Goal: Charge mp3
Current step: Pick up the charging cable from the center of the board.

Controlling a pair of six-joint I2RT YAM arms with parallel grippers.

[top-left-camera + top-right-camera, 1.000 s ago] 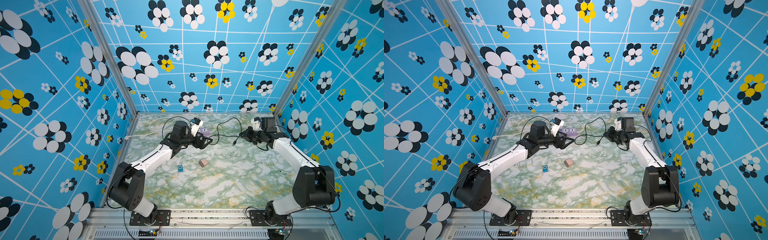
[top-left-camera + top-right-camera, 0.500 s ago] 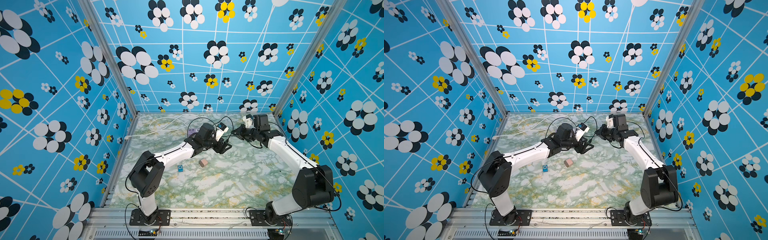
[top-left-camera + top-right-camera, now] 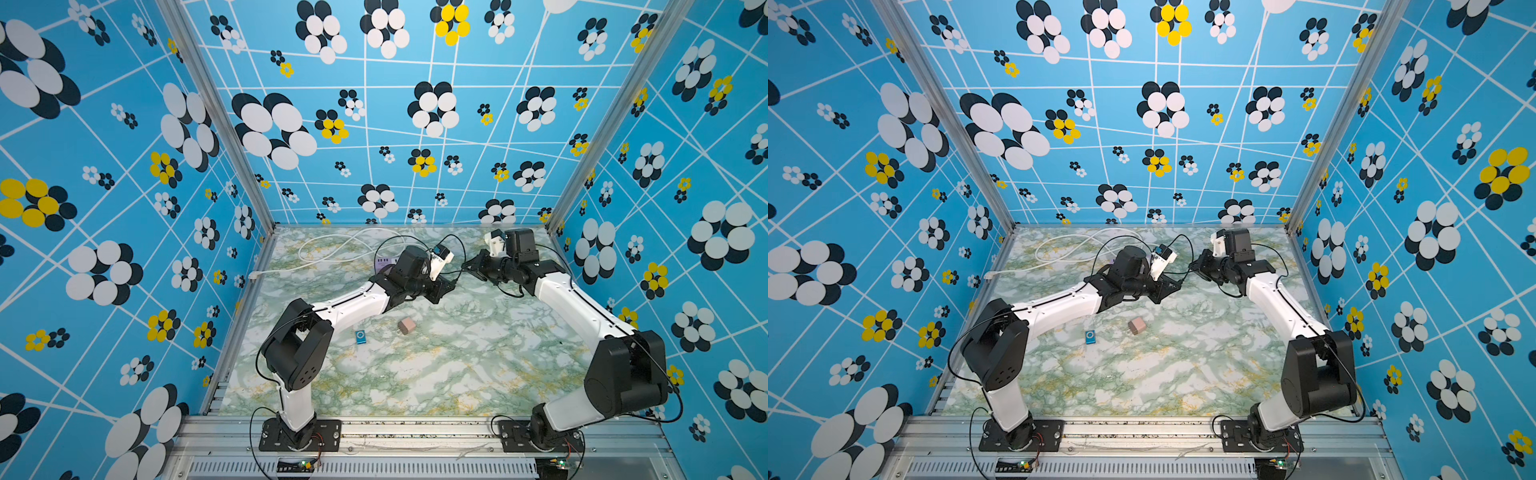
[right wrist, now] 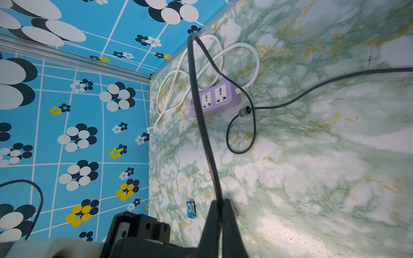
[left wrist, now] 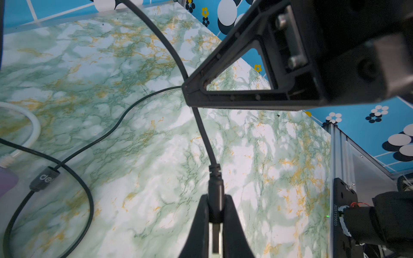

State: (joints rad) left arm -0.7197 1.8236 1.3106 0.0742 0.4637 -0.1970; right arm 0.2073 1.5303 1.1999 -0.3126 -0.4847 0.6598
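Left pincer [image 5: 215, 201]: clamped on the black cable's plug [image 5: 215, 185].
Right pincer [image 4: 220, 202]: pinched tight on the black cable [image 4: 202, 116].
mp3 [image 3: 361, 336]: flat on the marble table [image 3: 457, 374], well apart from both pincers, near the pinkish charger cube [image 3: 407, 326].

You see a glossy, marble-patterned tabletop [image 3: 457, 365], a matt black rubbery cable [image 5: 202, 131], and a smooth lilac plastic power strip [image 4: 214, 99].

Power strip [image 4: 214, 98] is sitting toward the table's [image 3: 457, 374] back; its cord [image 4: 259, 63] is looping behind it, USB cable [image 4: 242, 111] curling just beside it, mp3 [image 3: 360, 336] and cube charger [image 3: 406, 326] lying well in front.
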